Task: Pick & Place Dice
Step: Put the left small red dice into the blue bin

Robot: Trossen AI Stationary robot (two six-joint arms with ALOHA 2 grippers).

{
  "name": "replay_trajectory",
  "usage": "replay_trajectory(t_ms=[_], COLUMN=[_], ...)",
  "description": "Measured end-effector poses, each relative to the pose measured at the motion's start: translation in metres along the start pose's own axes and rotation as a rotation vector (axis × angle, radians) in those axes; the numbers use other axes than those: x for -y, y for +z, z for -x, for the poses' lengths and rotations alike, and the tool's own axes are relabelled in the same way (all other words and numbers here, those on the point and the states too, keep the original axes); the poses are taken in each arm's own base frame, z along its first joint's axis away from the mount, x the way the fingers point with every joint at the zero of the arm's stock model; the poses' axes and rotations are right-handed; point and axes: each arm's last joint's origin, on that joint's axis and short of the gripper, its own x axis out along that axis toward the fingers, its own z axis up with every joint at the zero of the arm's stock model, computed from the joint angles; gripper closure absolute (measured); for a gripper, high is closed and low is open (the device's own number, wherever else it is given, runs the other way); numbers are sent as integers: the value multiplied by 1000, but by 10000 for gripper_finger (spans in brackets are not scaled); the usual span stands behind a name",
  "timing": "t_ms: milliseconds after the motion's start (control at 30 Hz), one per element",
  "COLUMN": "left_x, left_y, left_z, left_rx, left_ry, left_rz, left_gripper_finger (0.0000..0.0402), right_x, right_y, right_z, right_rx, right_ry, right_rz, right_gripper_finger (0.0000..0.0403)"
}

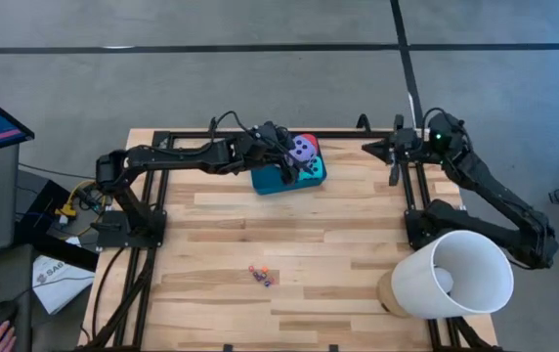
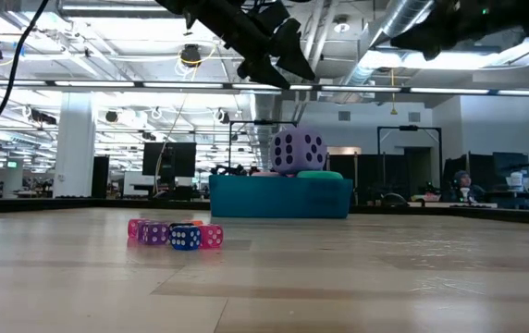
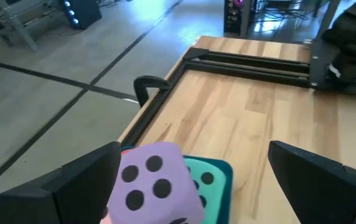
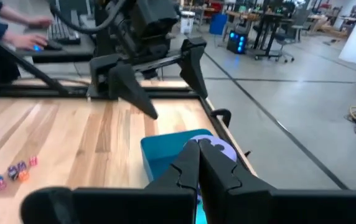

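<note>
Purple die: large soft purple cube with dark pips (image 1: 305, 149) sits on top of the pile in the flat teal rectangular tray (image 1: 278, 182), at the far middle of the wooden table (image 1: 289, 254); turquoise die (image 3: 204, 180) just beside and under it, red die (image 1: 309, 139) behind.
Left gripper (image 1: 285, 156): hovers above the purple die, fingers spread wide, holding nothing.
Right gripper (image 1: 397, 174): moving over the far right part of the table, fingers pressed together.
Step, judged: release done; lift straight up so no finger clips the stacked die.
Small dice: cluster (image 2: 174, 233) near the front edge.
Writing: none legible.
</note>
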Motion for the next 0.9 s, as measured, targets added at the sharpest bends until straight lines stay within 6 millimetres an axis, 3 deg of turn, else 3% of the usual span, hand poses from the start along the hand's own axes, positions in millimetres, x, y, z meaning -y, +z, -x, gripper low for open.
replay_trajectory(t_ms=[233, 767, 900], left_x=[1, 7, 14], left_y=[-2, -2, -13], left_z=[0, 1, -2], left_rx=[-17, -21, 19], left_ry=[-1, -12, -23], left_rz=[-6, -3, 1], left_gripper_finger=[5, 5, 5], right_x=[-10, -32, -36], right_y=[-18, -13, -12], right_z=[-7, -9, -11], right_rx=[48, 88, 92], right_ry=[46, 184, 213], right_rz=[-1, 42, 53], right_gripper_finger=[403, 403, 403])
